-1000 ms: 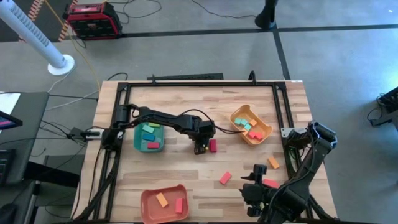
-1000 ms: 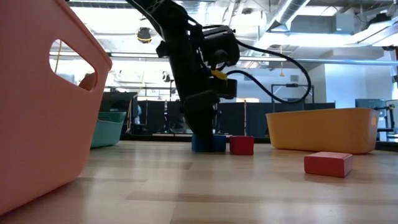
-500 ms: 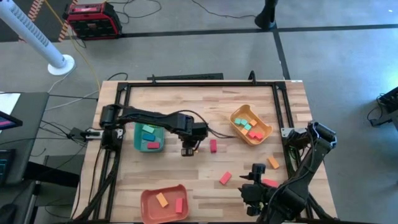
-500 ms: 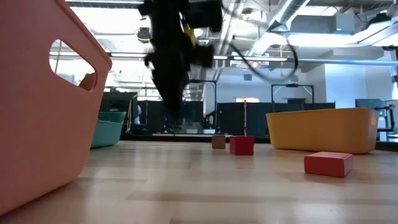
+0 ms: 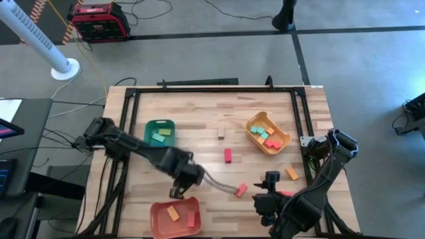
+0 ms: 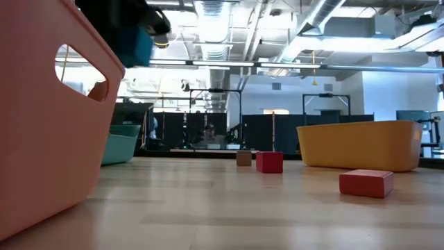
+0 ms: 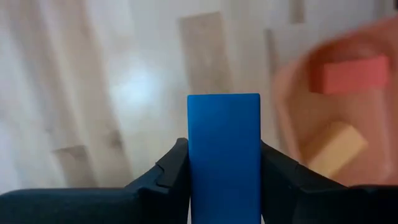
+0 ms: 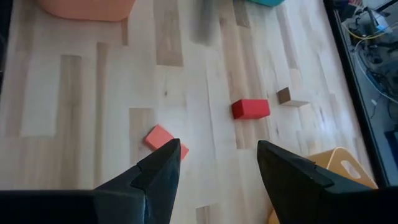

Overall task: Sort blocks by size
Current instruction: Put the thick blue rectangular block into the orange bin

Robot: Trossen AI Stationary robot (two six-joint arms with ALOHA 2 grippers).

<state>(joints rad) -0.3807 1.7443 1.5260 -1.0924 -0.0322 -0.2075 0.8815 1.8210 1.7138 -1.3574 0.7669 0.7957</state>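
Blocks are seen scattered over the wooden table (image 5: 199, 113) in the high view. The left gripper (image 5: 178, 191) is moving well above the table, still short of the salmon-red tray (image 5: 159, 222), which contains an orange block (image 5: 172, 213) and a red block (image 5: 191, 219). The green tray (image 5: 149, 125) holds green and teal blocks, and the yellow-orange tray (image 5: 281, 142) holds several more. A red cube (image 5: 228, 155), a small brown cube (image 5: 221, 133) and a pink block (image 5: 241, 190) lie loose on the table. An orange block (image 5: 291, 173) lies near the right edge. The right gripper (image 5: 270, 178) is parked near the front right of the table.

From the low view, the salmon-red tray's wall (image 6: 41, 139) fills the left side, and a blurred dark arm with a patch of blue is seen above it. The red cube (image 6: 269, 162), the brown cube (image 6: 243, 158) and a flat red block (image 6: 366, 183) rest on the table.

In the left wrist view, a blue block (image 7: 224, 149) is clamped upright between the left gripper's fingers (image 7: 171, 177), with the salmon-red tray beyond it.

In the right wrist view, the right gripper's jaws are spread apart with nothing between them; the pink block (image 8: 163, 139) lies on the table just beyond them.
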